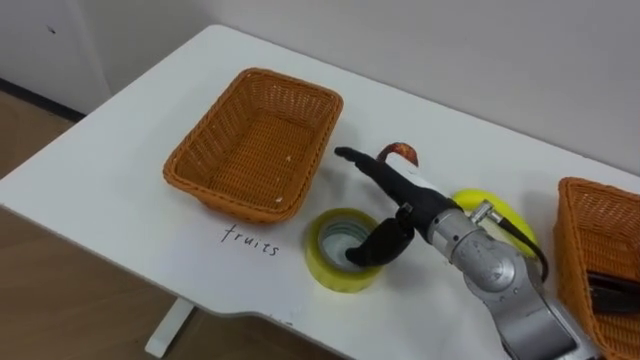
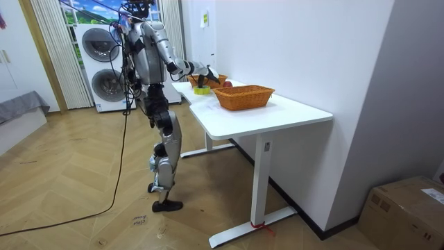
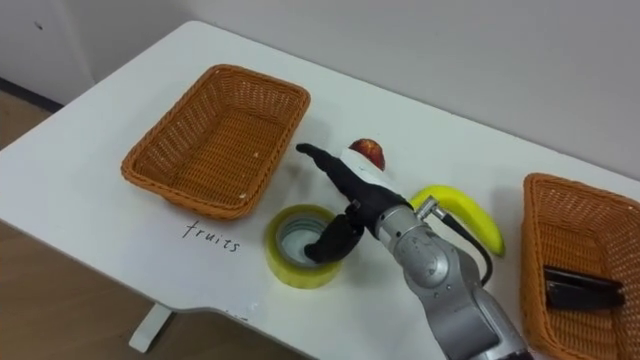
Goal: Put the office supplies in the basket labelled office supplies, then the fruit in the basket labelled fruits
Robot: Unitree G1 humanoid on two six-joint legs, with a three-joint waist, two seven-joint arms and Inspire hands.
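The white table carries a wicker basket upper left, a tape roll, apple and banana at centre, and a second basket far right.

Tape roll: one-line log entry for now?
right hand open, thumb at hole of tape roll | apple, banana on table | fruits basket empty
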